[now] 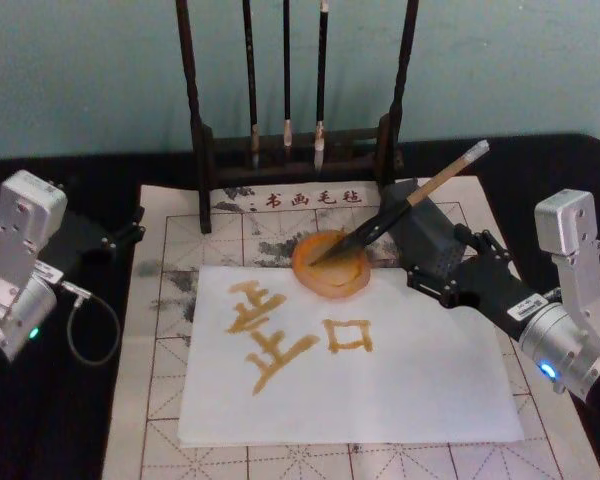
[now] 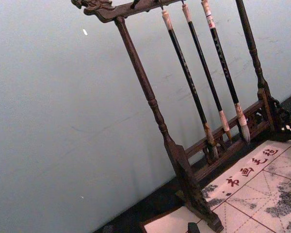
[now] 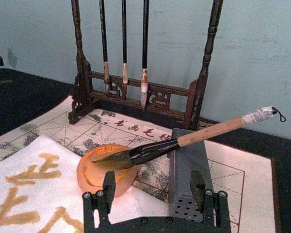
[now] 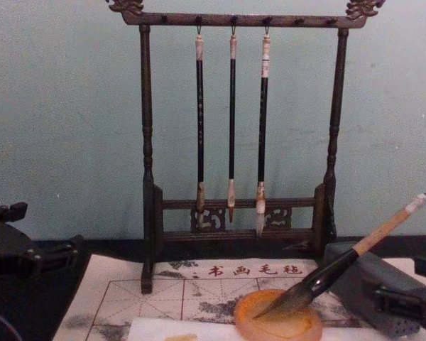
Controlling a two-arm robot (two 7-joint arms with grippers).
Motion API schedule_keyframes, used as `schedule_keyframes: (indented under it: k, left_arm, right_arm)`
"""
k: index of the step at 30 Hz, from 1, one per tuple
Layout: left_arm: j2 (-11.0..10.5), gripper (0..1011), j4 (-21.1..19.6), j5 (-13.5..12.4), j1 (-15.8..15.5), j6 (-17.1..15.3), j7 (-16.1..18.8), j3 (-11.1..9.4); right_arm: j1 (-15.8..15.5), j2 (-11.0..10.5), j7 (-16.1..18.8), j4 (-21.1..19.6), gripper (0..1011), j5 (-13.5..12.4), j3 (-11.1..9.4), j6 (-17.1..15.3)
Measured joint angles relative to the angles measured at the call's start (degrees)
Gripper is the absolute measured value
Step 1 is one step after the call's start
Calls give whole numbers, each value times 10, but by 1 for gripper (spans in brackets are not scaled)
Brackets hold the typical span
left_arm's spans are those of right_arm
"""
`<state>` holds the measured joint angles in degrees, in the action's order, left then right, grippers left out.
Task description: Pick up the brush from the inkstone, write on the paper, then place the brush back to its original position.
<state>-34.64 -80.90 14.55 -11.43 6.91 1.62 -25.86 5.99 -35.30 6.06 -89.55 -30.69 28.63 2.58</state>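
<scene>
Resting tilted: brush [image 3: 184,139], tan handle, dark bristles in amber inkstone [image 3: 89,170]; right pincer [image 3: 153,206] released, just in front.

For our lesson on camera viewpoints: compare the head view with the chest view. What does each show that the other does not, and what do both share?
Head view alone: the orange characters written on the white paper.

Chest view alone: the brush rack's carved top bar with the three thin brushes hanging from it.

Both: the large brush leaning with its bristles in the amber inkstone, and the gridded felt mat.
</scene>
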Motion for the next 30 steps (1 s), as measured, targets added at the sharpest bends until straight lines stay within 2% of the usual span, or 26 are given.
schedule_keyframes:
  k: [30]
  left_arm:
    - [0, 1001, 0, 0, 0, 0, 0, 0]
  right_arm:
    - [0, 0, -1, 0, 1002, -2, 0, 1]
